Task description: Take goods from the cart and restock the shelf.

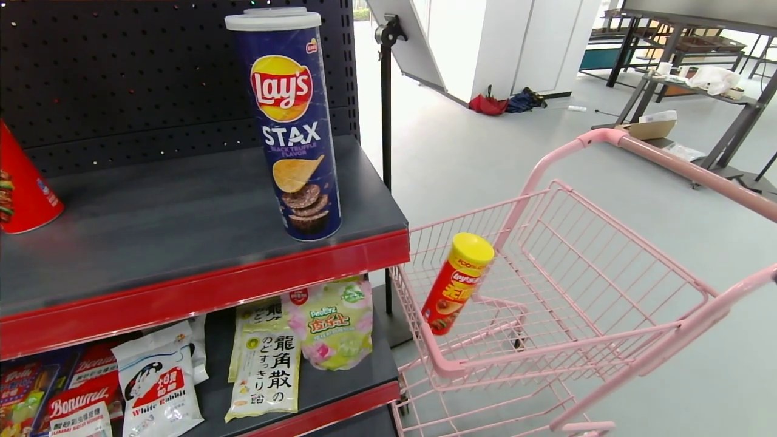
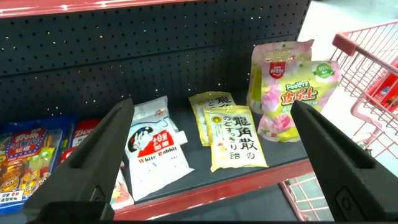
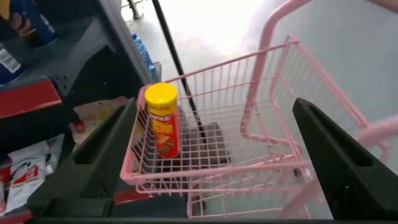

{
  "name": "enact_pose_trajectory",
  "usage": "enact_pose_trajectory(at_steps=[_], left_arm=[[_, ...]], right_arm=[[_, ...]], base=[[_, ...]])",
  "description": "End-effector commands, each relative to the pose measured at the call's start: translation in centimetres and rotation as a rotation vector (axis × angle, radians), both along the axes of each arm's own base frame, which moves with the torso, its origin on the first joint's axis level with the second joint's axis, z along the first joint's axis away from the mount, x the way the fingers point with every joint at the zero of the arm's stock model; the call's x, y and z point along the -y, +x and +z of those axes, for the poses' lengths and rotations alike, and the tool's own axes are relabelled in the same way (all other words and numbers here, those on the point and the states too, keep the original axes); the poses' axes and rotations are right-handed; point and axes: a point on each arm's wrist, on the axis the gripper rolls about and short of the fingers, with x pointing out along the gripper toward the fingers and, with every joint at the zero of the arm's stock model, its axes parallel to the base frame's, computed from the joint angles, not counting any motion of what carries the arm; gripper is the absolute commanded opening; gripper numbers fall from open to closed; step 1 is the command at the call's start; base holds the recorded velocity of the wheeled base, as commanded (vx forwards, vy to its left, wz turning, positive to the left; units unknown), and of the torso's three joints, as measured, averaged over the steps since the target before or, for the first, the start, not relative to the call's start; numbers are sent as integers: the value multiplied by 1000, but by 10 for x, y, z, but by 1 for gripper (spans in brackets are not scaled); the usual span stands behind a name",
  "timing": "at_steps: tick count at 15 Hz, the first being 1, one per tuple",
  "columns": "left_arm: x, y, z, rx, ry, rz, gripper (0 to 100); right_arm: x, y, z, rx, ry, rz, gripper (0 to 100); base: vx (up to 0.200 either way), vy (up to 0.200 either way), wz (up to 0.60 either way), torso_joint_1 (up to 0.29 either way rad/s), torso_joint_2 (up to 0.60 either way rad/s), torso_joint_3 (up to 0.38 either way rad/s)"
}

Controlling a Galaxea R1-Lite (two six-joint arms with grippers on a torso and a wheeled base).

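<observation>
1. The red chip can [image 1: 456,285] with the yellow lid is the one item I can see left in the cart. It stands in the basket corner nearest the shelf, close against the wire wall and leaning a little. It is a slim, rigid cylinder and the lid looks fully seated. I see no dents.
2. My right gripper [image 3: 216,106] is held level in front of the pink cart [image 1: 668,159] with its jaws spread wide and nothing between them. The red can sits ahead, off towards one finger, so I judge the pick is not yet begun.
3. My left gripper [image 2: 208,109] is also spread and empty. It faces the lower shelf, in front of the snack packets [image 2: 231,129] propped up there.
4. A tall blue chip can [image 1: 290,121] stands upright on the top shelf [image 1: 152,218], near its front corner on the cart side. I take it as stock already placed.
5. By my reckoning the restocking is nearly done. What remains is to grasp the red can, lift it over the basket rim and stand it on the top shelf, where open board shows between the blue can and a red container [image 1: 24,188] at the far edge.
</observation>
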Motion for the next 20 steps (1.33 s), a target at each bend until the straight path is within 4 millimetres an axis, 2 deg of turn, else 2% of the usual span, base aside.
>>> enact_pose_trajectory(at_steps=[1,3,4,8,12,20], left_arm=[[0,0,0,1,0,0,100],[0,0,0,1,0,1,100],[0,0,0,1,0,1,100],[0,0,0,1,0,1,100],[0,0,0,1,0,1,100],[0,0,0,1,0,1,100]], right_arm=[[-54,135,-71,-269,-10,255,100],[-66,165,-89,-247,-5,300,100],[-69,174,-95,-242,-1,331,100],[-78,178,-107,-284,-11,374,100],[-99,185,-118,-315,-23,439,100],[-122,232,-141,-326,-31,440,100]], base=[[0,0,0,0,0,0],[0,0,0,0,0,0],[0,0,0,0,0,0],[0,0,0,0,0,0],[0,0,0,0,0,0],[0,0,0,0,0,0]])
